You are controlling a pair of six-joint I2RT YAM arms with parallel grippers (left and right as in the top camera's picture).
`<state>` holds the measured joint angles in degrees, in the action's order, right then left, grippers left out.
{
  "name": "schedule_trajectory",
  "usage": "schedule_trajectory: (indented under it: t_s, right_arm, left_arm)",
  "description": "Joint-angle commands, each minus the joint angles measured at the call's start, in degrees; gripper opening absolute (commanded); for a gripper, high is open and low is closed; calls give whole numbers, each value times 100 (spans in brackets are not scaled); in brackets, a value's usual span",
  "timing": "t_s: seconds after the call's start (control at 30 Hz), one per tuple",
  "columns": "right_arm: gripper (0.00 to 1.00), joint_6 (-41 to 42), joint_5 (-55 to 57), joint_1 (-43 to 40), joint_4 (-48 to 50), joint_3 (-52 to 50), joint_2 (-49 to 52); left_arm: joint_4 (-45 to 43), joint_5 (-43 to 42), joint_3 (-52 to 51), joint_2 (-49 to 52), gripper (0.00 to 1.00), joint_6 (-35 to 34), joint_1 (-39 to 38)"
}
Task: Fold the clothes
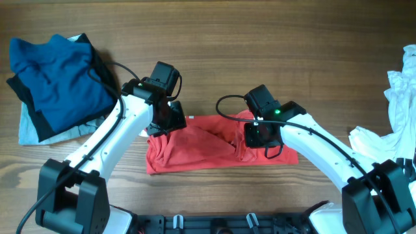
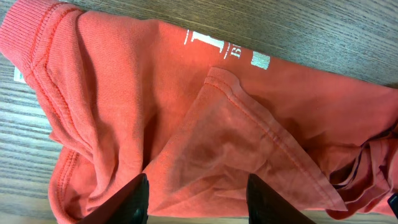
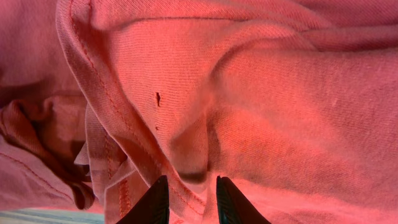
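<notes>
The red T-shirt [image 1: 195, 146] lies in a crumpled, roughly folded strip at the front middle of the wooden table. White lettering shows on it in the left wrist view [image 2: 155, 106]. My left gripper [image 1: 170, 120] is over the shirt's left end; its jaws [image 2: 198, 199] are open just above the cloth and hold nothing. My right gripper [image 1: 255, 133] is at the shirt's right part. In the right wrist view its jaws [image 3: 192, 199] are nearly closed, with a raised fold of the red T-shirt [image 3: 267, 93] below them, not yet gripped.
A pile of folded clothes, dark blue [image 1: 55, 78] on top with a pale blue one [image 1: 29, 130] beneath, sits at the back left. White garments [image 1: 396, 104] are heaped at the right edge. Bare table shows just below the shirt.
</notes>
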<state>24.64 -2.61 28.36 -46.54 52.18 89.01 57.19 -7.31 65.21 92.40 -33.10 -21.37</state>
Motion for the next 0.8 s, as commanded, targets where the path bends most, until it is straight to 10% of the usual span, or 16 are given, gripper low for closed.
schedule_trajectory:
  t_s: [0.0, 0.77]
  right_arm:
    - [25, 83, -192, 125, 22, -20, 52]
    - [23, 382, 474, 518, 197, -44, 90]
  left_arm:
    - [-17, 37, 57, -61, 50, 94, 17]
    - [-37, 37, 37, -61, 51, 94, 17]
